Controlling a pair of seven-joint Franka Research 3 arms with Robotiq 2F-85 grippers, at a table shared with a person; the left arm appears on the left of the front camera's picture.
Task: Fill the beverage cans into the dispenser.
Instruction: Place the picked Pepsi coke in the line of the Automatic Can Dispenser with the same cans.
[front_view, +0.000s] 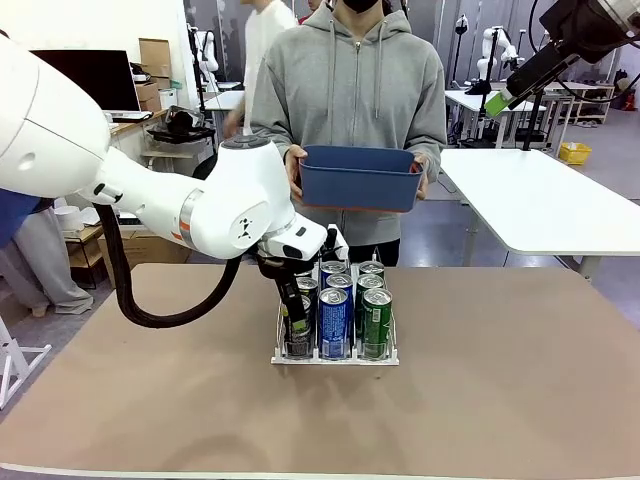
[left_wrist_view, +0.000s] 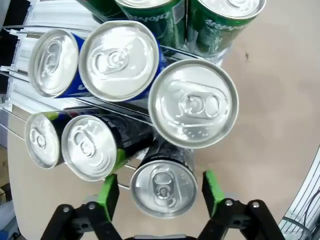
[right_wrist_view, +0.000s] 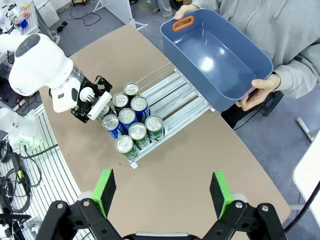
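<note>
Release is the step in hand: left gripper (left_wrist_view: 161, 192) jaws stand spread around a black can (left_wrist_view: 164, 187) at the dispenser (front_view: 335, 357) front's 9 o'clock lane, next needing a straight lift clear; right gripper (right_wrist_view: 162, 189) jaws spread, empty.

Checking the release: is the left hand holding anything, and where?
Nothing: the left hand stands open around the black aluminium can in the dispenser, green pads clear of its sides.

— What is the person (front_view: 345, 90) across the bench (front_view: 520, 390) wearing?
— A grey hoodie, standing at the far edge with a blue bin (front_view: 358, 178).
— Anything in the bin?
— It looks bare inside, and has an orange handle slot.
— And behind?
— A white table (front_view: 545, 200), cardboard boxes (front_view: 152, 70) and a dark monitor (front_view: 95, 75).
</note>
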